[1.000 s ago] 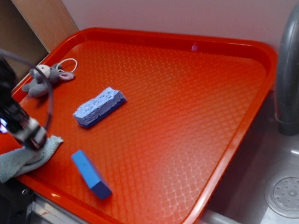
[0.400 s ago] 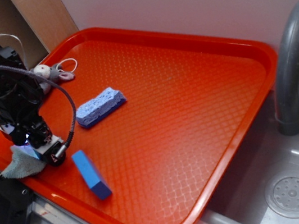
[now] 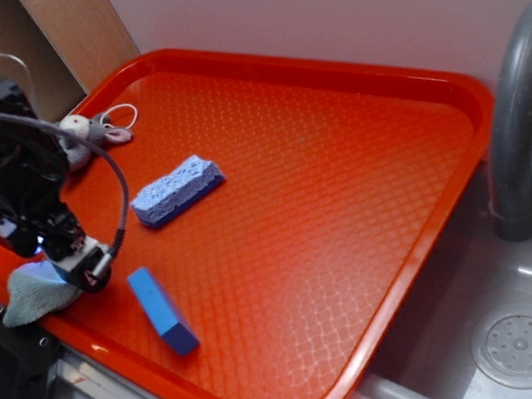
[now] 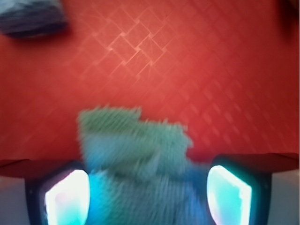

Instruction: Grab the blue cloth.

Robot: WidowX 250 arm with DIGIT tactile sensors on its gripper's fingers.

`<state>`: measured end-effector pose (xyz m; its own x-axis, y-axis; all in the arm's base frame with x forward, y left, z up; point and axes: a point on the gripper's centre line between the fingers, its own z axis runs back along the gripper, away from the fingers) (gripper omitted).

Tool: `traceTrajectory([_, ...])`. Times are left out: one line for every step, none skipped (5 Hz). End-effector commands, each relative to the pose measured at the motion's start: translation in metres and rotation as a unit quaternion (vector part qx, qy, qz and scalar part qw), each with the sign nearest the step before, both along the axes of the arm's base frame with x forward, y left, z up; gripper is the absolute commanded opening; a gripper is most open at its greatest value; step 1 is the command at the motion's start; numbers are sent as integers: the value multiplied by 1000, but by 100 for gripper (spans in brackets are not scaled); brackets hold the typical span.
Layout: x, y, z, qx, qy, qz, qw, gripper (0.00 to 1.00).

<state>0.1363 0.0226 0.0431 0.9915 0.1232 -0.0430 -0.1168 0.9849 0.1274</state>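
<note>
Pale grey-blue woven cloth (image 4: 136, 154), frayed at its edges, lies bunched at the near left corner of the orange plastic tray (image 3: 347, 197), and my gripper (image 4: 147, 192) is down over it. My fingers (image 4: 65, 197) stand wide apart with the fabric between them, gripping nothing yet. I judge this the grasping step: next I must close on the bunch, then lift.

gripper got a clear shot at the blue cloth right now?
Probably yes. In the wrist view the blue cloth lies between the open fingers of the gripper, nothing over it; the blue block sits apart.
</note>
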Motion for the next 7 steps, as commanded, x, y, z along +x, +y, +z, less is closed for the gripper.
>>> traceTrajectory([14, 35, 77, 69, -118, 100, 985, 100])
traceTrajectory([9, 26, 62, 28, -68, 89, 993, 100])
traceTrajectory([-14, 3, 36, 10, -15, 51, 999, 100])
traceTrajectory([-24, -9, 32, -4, -10, 17, 1000, 100])
traceTrajectory([-26, -21, 17, -34, 3, -13, 999, 100])
traceTrajectory([-22, -26, 6, -21, 3, -19, 1000, 100])
traceTrajectory([-23, -23, -6, -12, 17, -21, 1000, 100])
